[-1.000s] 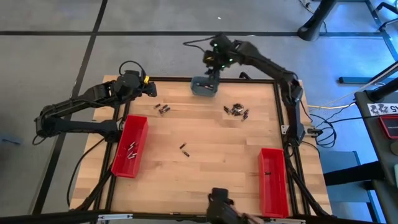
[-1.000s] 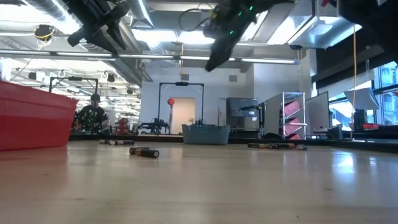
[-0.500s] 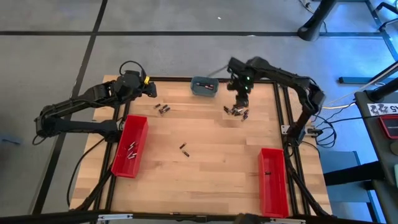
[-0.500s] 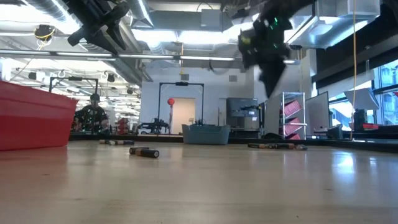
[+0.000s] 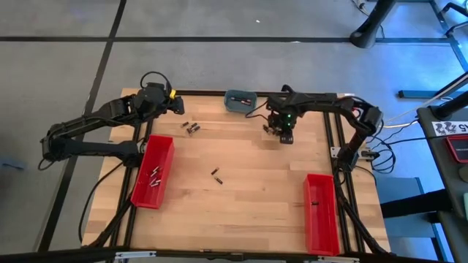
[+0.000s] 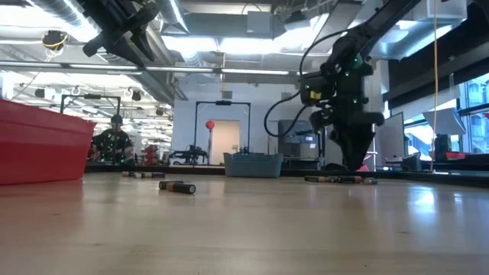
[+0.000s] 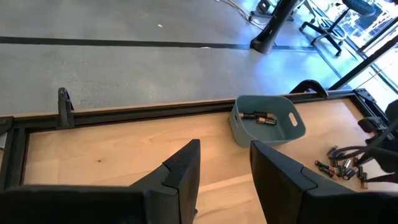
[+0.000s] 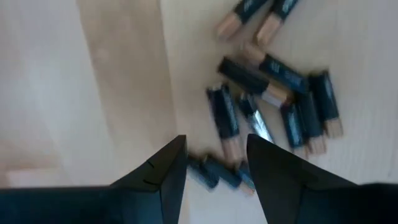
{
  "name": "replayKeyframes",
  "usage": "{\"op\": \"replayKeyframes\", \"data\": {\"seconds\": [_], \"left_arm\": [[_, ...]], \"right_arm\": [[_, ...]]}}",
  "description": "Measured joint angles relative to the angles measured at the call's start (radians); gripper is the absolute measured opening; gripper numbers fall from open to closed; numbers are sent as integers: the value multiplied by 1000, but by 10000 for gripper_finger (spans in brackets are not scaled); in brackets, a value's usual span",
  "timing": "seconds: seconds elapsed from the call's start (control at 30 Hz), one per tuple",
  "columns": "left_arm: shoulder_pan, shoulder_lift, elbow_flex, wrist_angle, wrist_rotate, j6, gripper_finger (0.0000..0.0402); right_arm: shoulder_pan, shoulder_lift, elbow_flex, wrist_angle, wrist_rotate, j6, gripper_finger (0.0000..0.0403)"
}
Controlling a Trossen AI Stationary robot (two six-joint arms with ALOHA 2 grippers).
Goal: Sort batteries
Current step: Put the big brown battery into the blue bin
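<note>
Nearest the front edge of the bench (image 5: pixel 241 212), two red bins (image 5: pixel 153 171) sit at either side, the left one holding a few batteries (image 5: pixel 156 176). Mid-bench lie two batteries; farther back another small group (image 5: pixel 191 127). Over the main pile (image 8: pixel 273 93) near the back right, the right gripper (image 5: pixel 285 135) hangs with jaws apart, grasping nothing. By the back left corner the left gripper (image 5: pixel 178 104) waits, jaws released. At the back edge a grey dish (image 7: pixel 266 119) holds three batteries.
</note>
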Motion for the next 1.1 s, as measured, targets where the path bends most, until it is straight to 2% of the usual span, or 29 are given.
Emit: {"op": "replayKeyframes", "data": {"seconds": [0.17, 0.47, 0.6, 0.77, 0.93, 1.03, 1.1], "left_arm": [[0, 0, 0, 0, 0, -1, 129], [0, 0, 0, 1, 0, -16, 129], [0, 0, 0, -2, 0, -27, 129], [0, 0, 0, -3, 0, -26, 129], [0, 0, 0, -3, 0, -26, 129], [0, 0, 0, -3, 0, -26, 129], [0, 0, 0, -3, 0, -26, 129]], "right_arm": [[24, -2, -54, 58, -3, 10, 170], [36, -6, -140, 190, -17, 127, 165], [40, -6, -148, 210, -17, 123, 124], [40, -5, -147, 223, -26, 125, 35], [40, 7, -79, 154, -90, 126, 31], [43, -4, 27, 53, -164, 126, 31], [43, -8, 100, -6, -175, 125, 31]]}}
